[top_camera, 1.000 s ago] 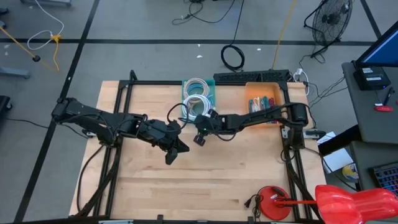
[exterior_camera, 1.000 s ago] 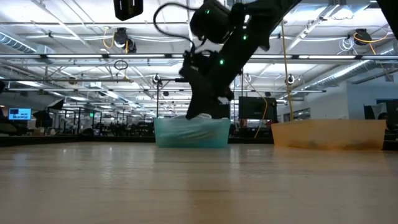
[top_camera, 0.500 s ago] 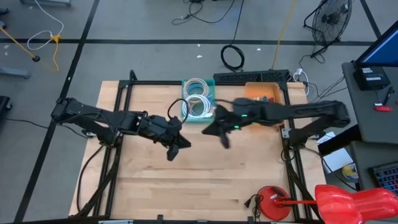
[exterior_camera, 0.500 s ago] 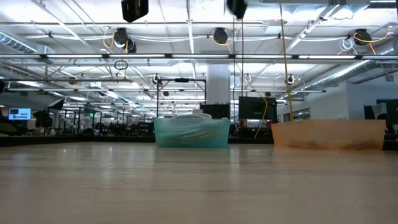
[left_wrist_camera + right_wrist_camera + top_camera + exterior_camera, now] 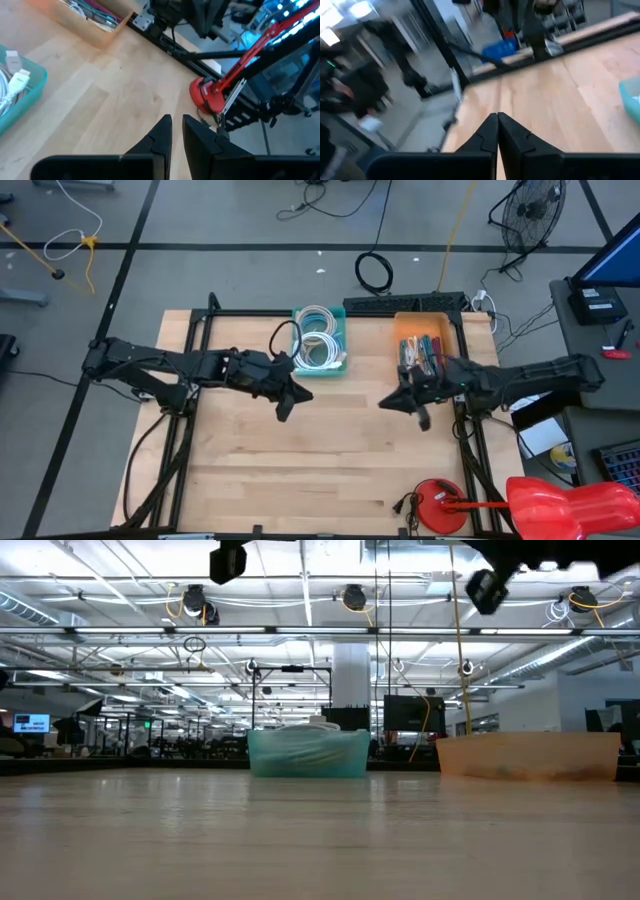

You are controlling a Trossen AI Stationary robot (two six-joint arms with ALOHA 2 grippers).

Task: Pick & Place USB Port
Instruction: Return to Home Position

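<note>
Both arms raised above the table (image 5: 330, 450). Left gripper (image 5: 283, 408), fingers slightly apart, and right gripper (image 5: 424, 420), fingers together, carry nothing. USB cables apparently lie in the teal bin (image 5: 340, 340) at the far edge; descend squarely over one connector.

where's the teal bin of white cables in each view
High view: teal bin at the table's back edge, ahead of the left gripper.
Low view: centre, far side.
Left wrist view: one corner at the picture's edge.
Right wrist view: a teal sliver.
Shared landmark: orange bin beside it.
</note>
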